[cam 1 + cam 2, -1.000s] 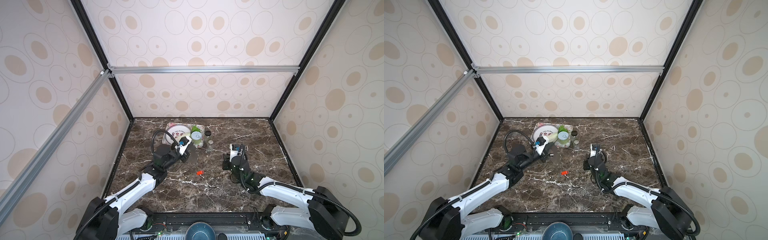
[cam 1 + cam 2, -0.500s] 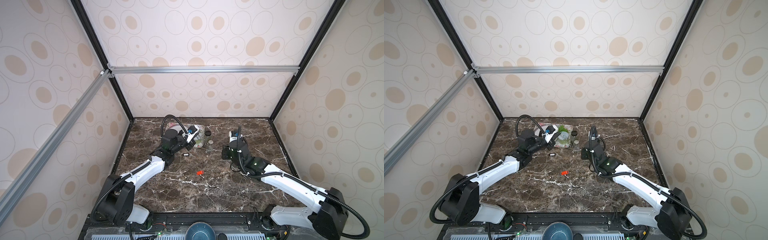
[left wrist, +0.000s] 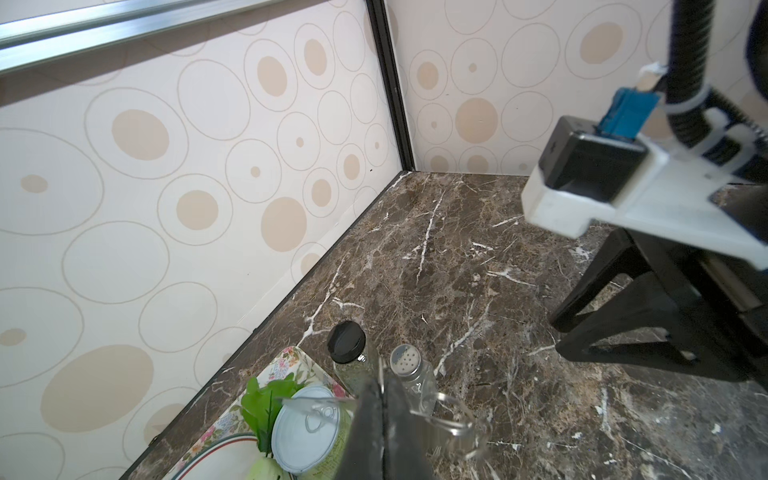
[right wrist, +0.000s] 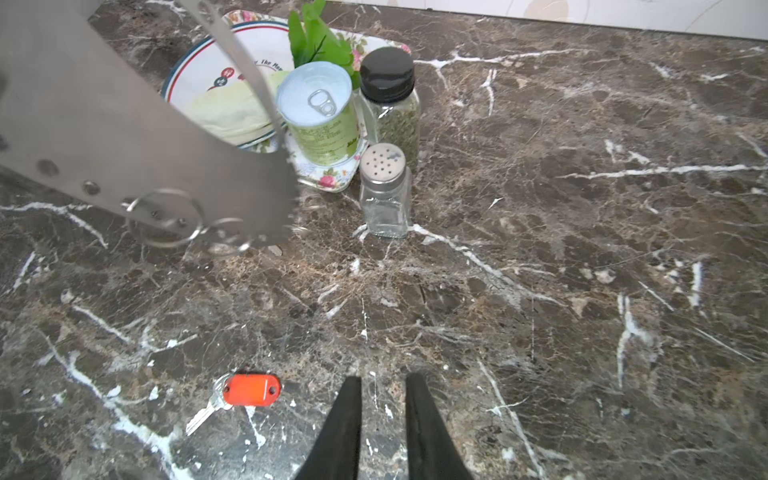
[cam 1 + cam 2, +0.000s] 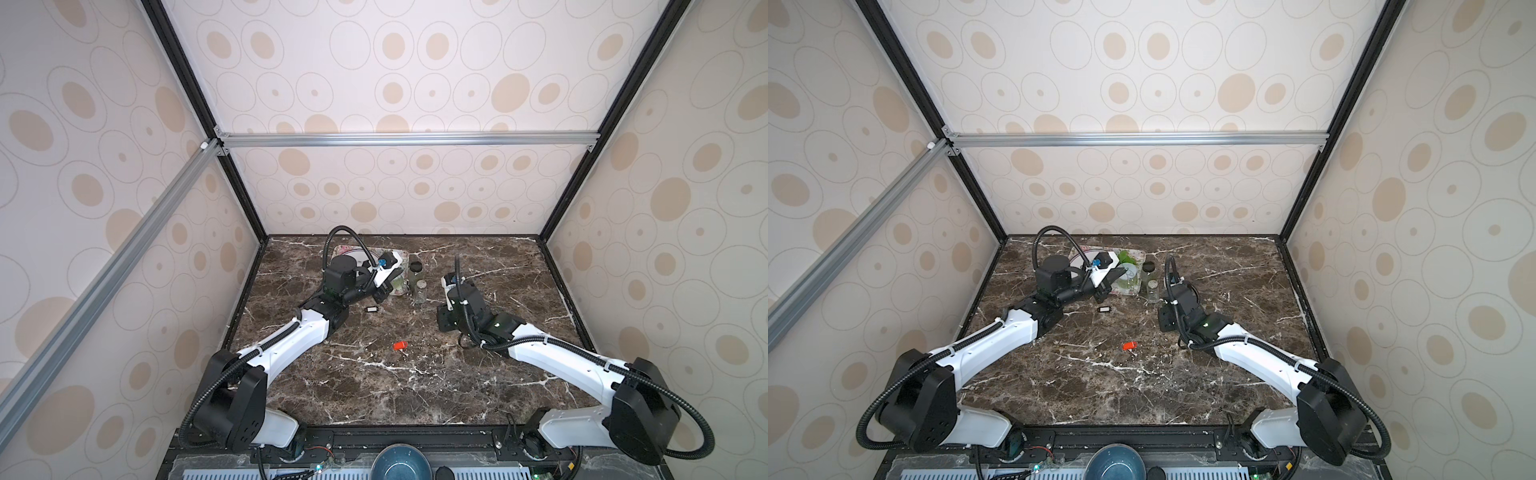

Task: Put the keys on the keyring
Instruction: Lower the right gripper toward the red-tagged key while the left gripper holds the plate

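Since a second ago the left fingers have stayed high above the tabletop and moved a little forward. They are pressed together, pinching the keyring, which sticks out sideways in the air. On the tabletop just in front of them lies the black key. The red key lies flat near the right fingers, on their left-arm side; those stand slightly apart, holding nothing. Just beyond the left fingers stand the can and the shaker.
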{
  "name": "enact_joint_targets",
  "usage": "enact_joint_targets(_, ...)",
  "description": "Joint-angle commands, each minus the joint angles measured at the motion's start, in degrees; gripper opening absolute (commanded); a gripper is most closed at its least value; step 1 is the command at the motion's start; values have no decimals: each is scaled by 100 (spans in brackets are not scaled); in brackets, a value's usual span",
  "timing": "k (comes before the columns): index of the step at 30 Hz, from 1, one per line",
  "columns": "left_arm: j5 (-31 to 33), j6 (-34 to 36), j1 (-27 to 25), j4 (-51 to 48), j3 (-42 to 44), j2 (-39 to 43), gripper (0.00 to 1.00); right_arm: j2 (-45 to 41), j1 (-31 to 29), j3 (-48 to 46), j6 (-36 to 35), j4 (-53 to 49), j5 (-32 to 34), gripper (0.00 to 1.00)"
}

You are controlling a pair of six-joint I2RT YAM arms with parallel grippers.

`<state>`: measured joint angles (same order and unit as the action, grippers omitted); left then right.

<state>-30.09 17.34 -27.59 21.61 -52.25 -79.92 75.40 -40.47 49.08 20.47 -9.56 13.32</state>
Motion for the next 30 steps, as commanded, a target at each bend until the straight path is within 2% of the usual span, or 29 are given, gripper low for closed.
enact_joint_targets(1, 251, -29, -50, 389, 263, 404, 0, -183, 13, -353, -69, 402, -219, 22)
enact_joint_targets(3, 476, -144, -51, 534, 325, 390, 0, -139, 14, -565, -3, 656, -138, 22)
enact_joint_targets(7, 529, -314, -51, 604, 200, 168, 0, 306, 14, -684, 77, 991, -127, 21)
enact_joint_targets(11, 503, -404, -50, 657, 113, 35, 0, 747, -7, -484, 54, 955, -357, 20)
enact_joint_targets(23, 1130, -587, -52, 1047, 335, 41, 0, 1519, -228, 49, -7, 750, -921, 21)
enact_joint_targets(30, 1867, -645, -48, 1087, 295, -45, 0, 1948, -268, 363, -47, 616, -1269, 22)
